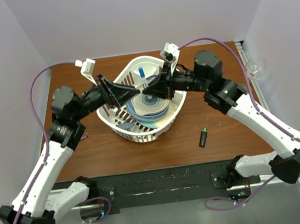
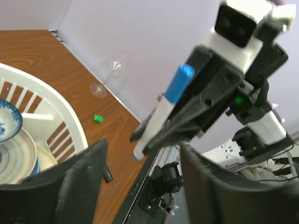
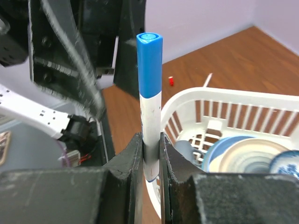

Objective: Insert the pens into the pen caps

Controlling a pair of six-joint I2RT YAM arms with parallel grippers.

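Observation:
A white-barrelled pen with a blue cap on its end stands upright in my right gripper, which is shut on the barrel. In the top view the pen hangs over the white basket. My left gripper faces it with its jaws wide apart and nothing between the fingers. It meets the right gripper above the basket. A stubby black marker with a green end lies on the table at the right. A green cap and a red cap lie on the wood.
Blue and white dishes fill the basket. A wine glass stands at the table's right edge. Purple-white walls close in the back and both sides. The black mounting rail runs along the near edge.

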